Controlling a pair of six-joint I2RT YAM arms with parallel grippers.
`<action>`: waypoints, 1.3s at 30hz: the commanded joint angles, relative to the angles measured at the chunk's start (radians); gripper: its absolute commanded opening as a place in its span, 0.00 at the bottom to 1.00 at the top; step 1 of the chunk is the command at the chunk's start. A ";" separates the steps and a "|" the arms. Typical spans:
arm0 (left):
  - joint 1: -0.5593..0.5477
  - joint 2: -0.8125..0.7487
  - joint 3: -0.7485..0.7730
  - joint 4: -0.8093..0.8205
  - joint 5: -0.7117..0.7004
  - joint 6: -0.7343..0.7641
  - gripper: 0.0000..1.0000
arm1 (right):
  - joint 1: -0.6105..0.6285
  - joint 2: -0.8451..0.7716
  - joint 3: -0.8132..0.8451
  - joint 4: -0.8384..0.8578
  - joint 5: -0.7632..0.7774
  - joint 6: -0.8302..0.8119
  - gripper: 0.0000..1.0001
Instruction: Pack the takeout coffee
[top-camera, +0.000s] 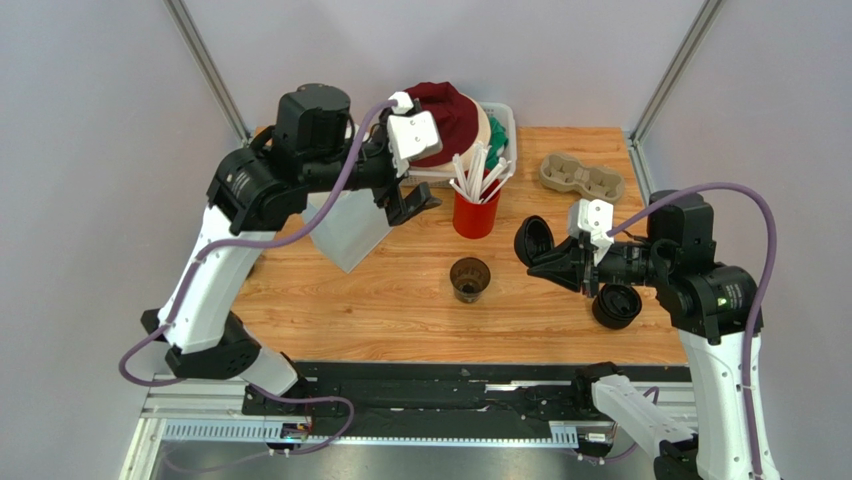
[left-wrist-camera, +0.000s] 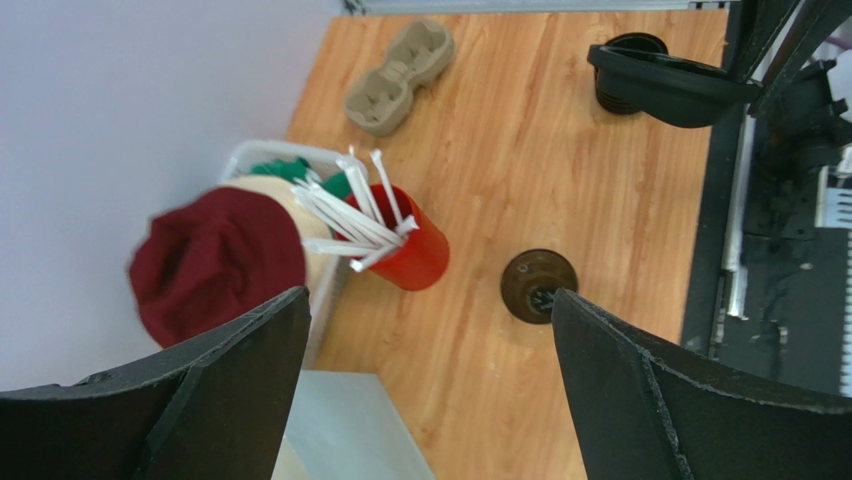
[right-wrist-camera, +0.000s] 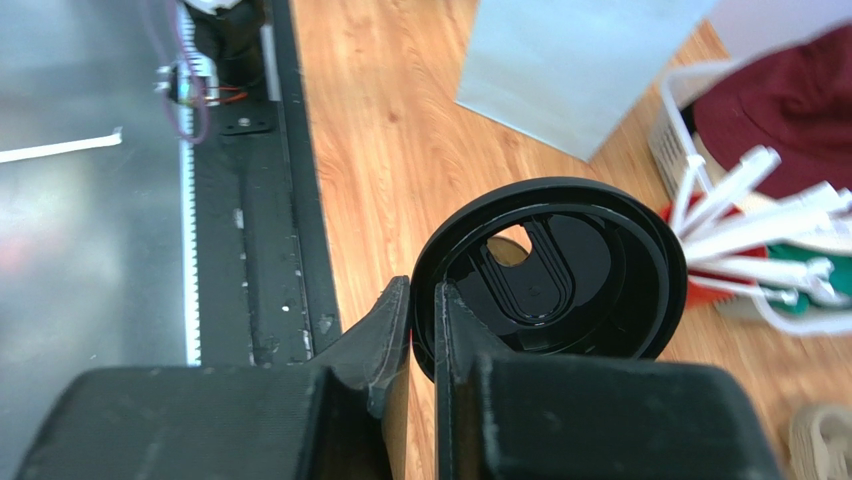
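Note:
The takeout coffee cup (top-camera: 470, 279) stands upright and uncovered mid-table, dark brown with a brownish inside; the left wrist view has it (left-wrist-camera: 538, 285) beside my right fingertip. Its black round lid (top-camera: 535, 242) hangs in the air to the cup's right, tilted on edge. My right gripper (top-camera: 553, 262) is shut on the lid's rim, which is pinched between the fingers (right-wrist-camera: 425, 285), with the lid's underside (right-wrist-camera: 560, 270) facing the camera. My left gripper (top-camera: 410, 205) is wide open and holds nothing, hovering above the white bag's far edge (left-wrist-camera: 428, 293).
A white paper bag (top-camera: 345, 228) stands at the left. A red cup of white straws (top-camera: 476, 212) is behind the coffee. A basket (top-camera: 505, 125) with a maroon cap sits at the back. A cardboard cup carrier (top-camera: 581, 177) lies back right. A black ringed item (top-camera: 616, 306) rests under my right arm.

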 joint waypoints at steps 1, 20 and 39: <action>0.031 0.029 0.017 -0.094 0.110 -0.218 0.99 | 0.004 -0.007 -0.076 0.189 0.210 0.152 0.01; 0.108 0.393 0.141 -0.004 0.401 -0.482 0.97 | 0.401 -0.151 -0.444 0.405 0.907 0.048 0.00; 0.128 0.567 0.250 0.016 0.419 -0.467 0.95 | 0.832 -0.143 -0.840 1.111 1.703 -0.507 0.00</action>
